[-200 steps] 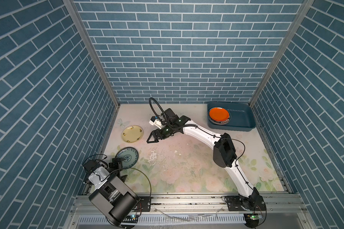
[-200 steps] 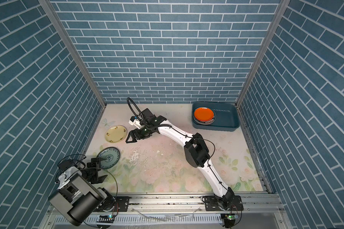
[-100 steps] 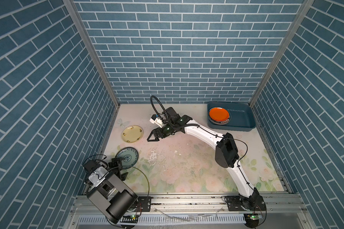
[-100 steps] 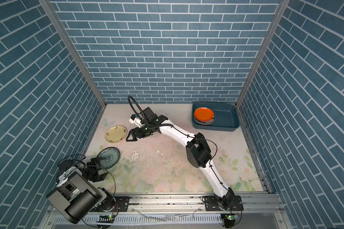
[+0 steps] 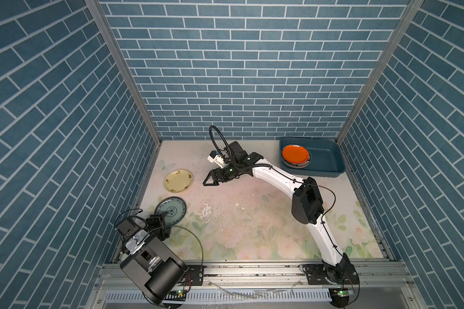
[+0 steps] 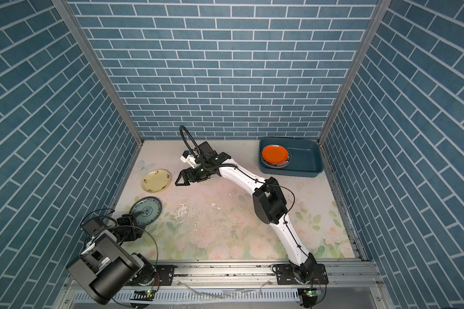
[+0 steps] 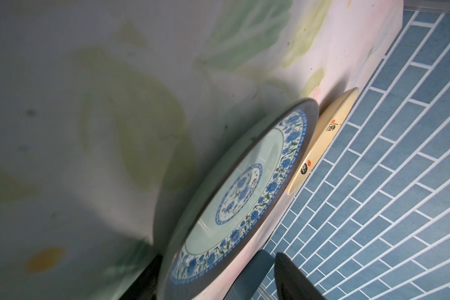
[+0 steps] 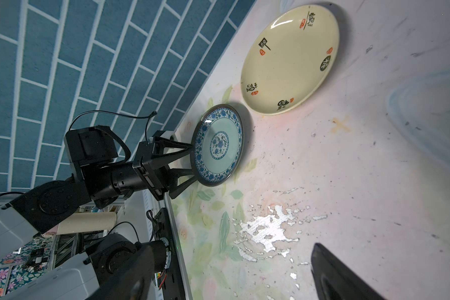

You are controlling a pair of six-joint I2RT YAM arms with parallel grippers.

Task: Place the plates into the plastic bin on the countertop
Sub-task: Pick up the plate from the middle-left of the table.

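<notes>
The blue-patterned plate lies near the countertop's front left corner. My left gripper straddles its near rim with the jaws partly drawn in. One finger still stands apart from the rim. The cream-yellow plate rests just beyond. My right gripper hovers open and empty to that plate's right. The plastic bin at the back right holds a stack topped by the orange plate.
Blue tiled walls close in the left, back and right sides. A grey metal rail runs along the front edge. My right arm's dark elbow arches over the middle right. A scuffed patch marks the surface beside the blue-patterned plate.
The left gripper's jaws have narrowed around the blue-patterned plate's rim. The plate has shifted slightly toward the back. The right arm has barely moved.
</notes>
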